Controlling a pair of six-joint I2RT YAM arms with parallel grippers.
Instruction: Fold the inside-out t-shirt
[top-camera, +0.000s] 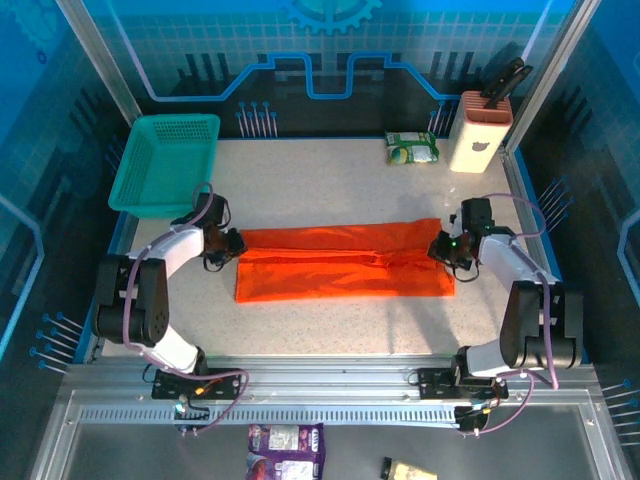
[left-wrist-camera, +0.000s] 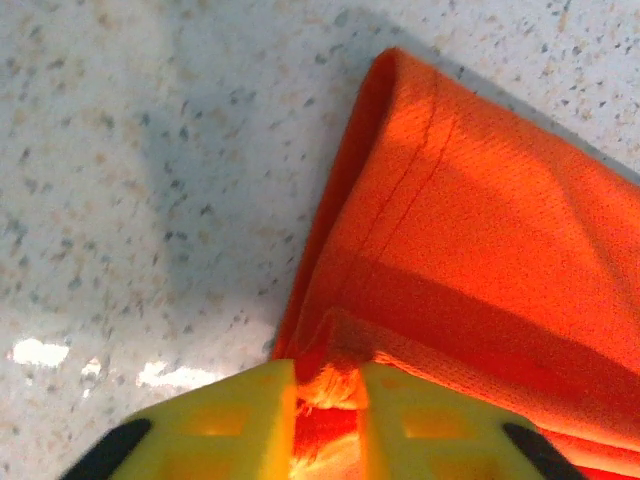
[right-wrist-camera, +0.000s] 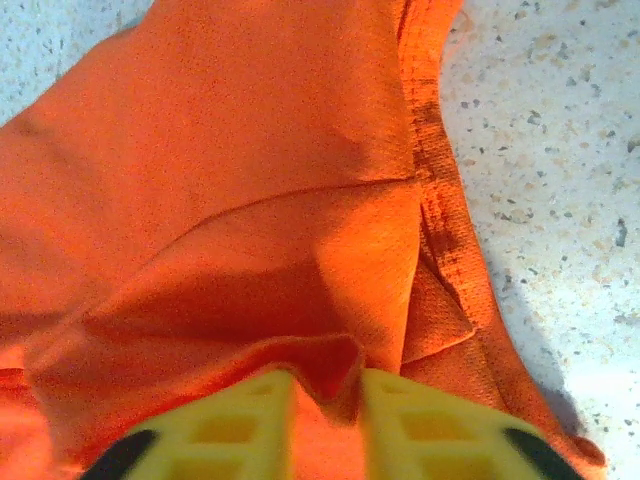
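Left pincer (left-wrist-camera: 328, 378) and right pincer (right-wrist-camera: 328, 385) are each partly open at the inside-out t-shirt (top-camera: 340, 262); its long axis is laid between them.

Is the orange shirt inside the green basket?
No, the orange t-shirt lies on the table, apart from the teal basket.
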